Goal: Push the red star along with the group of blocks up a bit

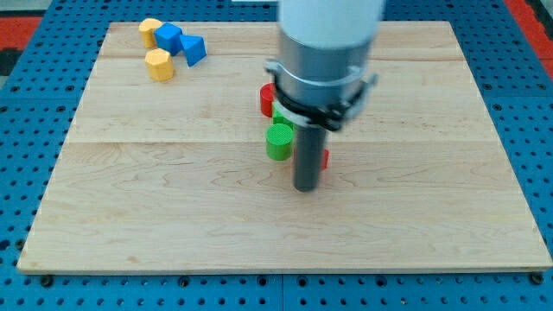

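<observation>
My tip (306, 187) sits just below the central cluster, touching or nearly touching a red block (323, 159) that I take to be the red star, mostly hidden behind the rod; a good spot for shoving the group toward the view's top. Green cylinder (278, 141) is just left of the rod, another red block (267, 98) above it, and a green piece (282, 116) between; two yellow (159, 64) and two blue blocks (181, 42) lie well up-left of the cylinder. No jaws on this rig, and no readable writing.

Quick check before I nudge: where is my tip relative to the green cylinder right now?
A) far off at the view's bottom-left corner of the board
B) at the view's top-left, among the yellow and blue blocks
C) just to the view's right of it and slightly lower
C: my tip sits just right of and slightly below the green cylinder, with a red block peeking out behind the rod.
</observation>
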Controlling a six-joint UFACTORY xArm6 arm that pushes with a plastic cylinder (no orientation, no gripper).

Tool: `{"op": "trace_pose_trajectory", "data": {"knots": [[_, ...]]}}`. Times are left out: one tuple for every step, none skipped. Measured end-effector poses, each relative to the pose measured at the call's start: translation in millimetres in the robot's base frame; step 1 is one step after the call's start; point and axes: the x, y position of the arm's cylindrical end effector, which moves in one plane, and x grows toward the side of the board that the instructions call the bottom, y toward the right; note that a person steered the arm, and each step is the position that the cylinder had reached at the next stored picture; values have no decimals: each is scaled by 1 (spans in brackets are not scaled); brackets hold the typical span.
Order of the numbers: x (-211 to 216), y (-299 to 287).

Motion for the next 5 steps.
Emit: {"op": "trace_pose_trajectory", "data": {"knots": [[-16,-15],[-29,-15],[-39,-6],[-9,-40],[1,-45]]}}
